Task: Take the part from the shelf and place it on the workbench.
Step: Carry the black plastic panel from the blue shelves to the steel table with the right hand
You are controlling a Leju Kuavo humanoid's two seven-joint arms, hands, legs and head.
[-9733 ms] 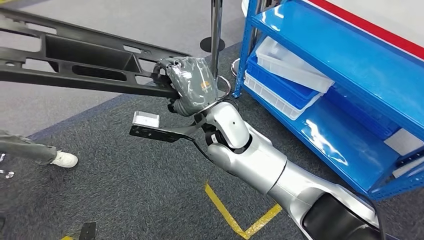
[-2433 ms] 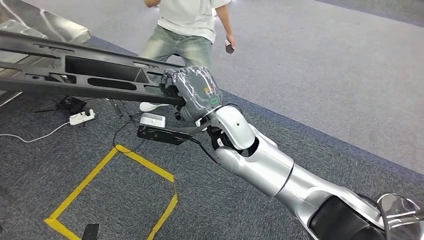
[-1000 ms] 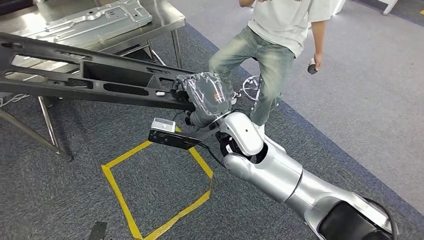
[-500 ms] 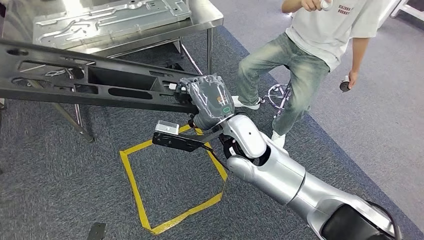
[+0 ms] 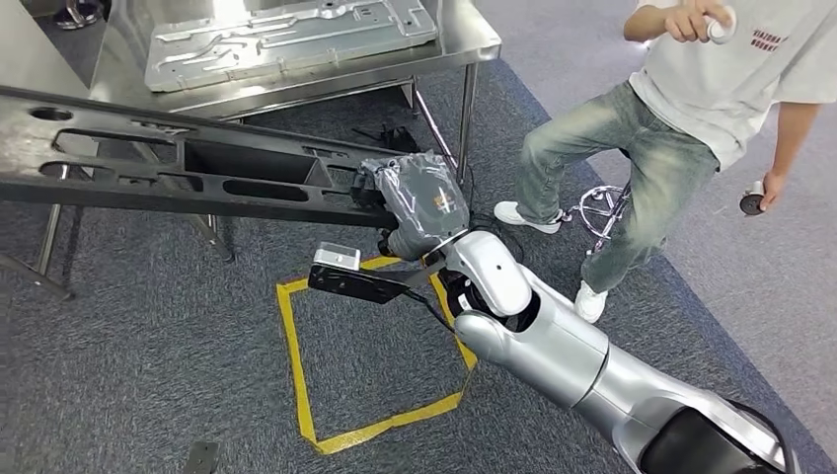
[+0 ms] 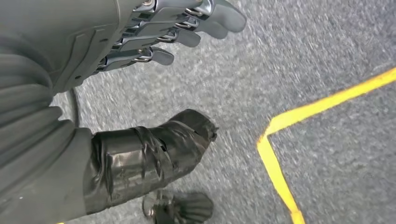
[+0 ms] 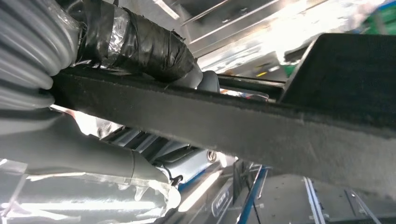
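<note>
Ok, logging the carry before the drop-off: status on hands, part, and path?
Right hand grips the long black part. Left hand open, over carpet. Steel workbench ahead, a metal panel already on it. Person sitting close on the right.

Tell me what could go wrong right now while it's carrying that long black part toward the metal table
1. The right hand grips the long black part near one end, so the far end could sag or twist loose.
2. That far end already overlaps the steel workbench legs in the head view; it might strike the frame.
3. A person sits close beside the arm and could be hit if it swings.
</note>
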